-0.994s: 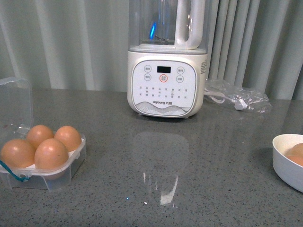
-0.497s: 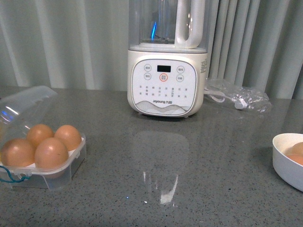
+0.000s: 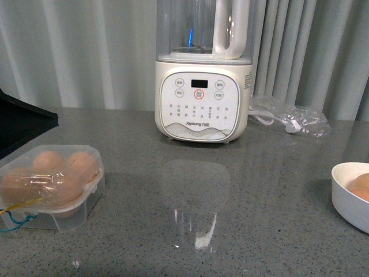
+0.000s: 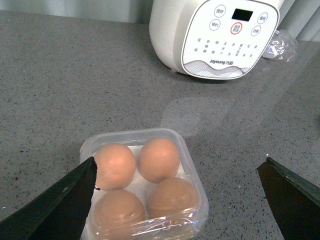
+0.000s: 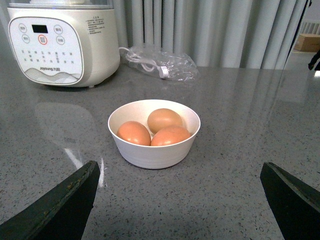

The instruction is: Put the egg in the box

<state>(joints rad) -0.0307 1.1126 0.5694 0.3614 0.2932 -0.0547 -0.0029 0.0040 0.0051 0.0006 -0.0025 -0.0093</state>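
Observation:
The box [image 3: 86,199] stands at the table's left, its clear lid lying down over several brown eggs [image 3: 49,167]. In the left wrist view the box [image 4: 192,165] sits between and just beyond my fingers, and each egg [image 4: 159,159] rests in its own slot of the white tray. My left gripper [image 4: 178,161] is open over it, holding nothing. A dark part of my left arm [image 3: 23,130] shows behind the box. My right gripper [image 5: 180,166] is open near a white bowl [image 5: 150,157] holding three more brown eggs [image 5: 164,120].
A cream blender [image 3: 203,86] stands at the back middle, with a crumpled clear bag and cable [image 3: 288,118] to its right. The white bowl [image 3: 346,202] sits at the far right edge. A blue-yellow cord [image 3: 14,222] hangs from the box's front.
The box's lid has swung down from upright to lie over the eggs. A dark part of my left arm has come into the front view at the left.

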